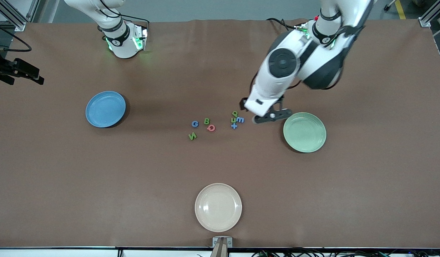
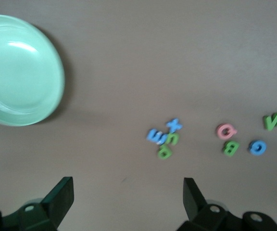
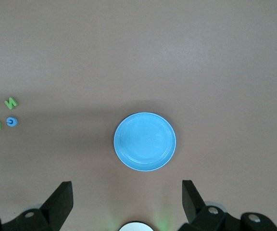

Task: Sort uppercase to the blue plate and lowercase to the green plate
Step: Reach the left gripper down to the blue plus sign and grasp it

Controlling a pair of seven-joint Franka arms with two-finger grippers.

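The eight foam letters lie loose near the middle of the desk in two small groups. The capitals, a blue G (image 1: 195, 124), green B (image 1: 207, 121), pink Q (image 1: 211, 127) and green N (image 1: 192, 136), sit toward the right arm's end. The small letters, a green p (image 1: 234, 114), green u (image 1: 233, 120), blue m (image 1: 240, 120) and blue cross (image 1: 234, 126), are huddled together, touching, toward the left arm's end.

The left gripper (image 1: 263, 115) hangs over bare desk between the small letters and the green plate (image 1: 304, 132), its fingers (image 2: 61, 195) spread wide and holding nothing. The small letters lie just beside it; the capitals lie past them.

The right gripper (image 3: 127, 199) hangs high over the desk near the right arm's base, fingers wide and empty. The blue plate (image 1: 105, 109) lies under it, toward the desk's middle.

A cream plate (image 1: 218, 207) rests near the desk's front edge.
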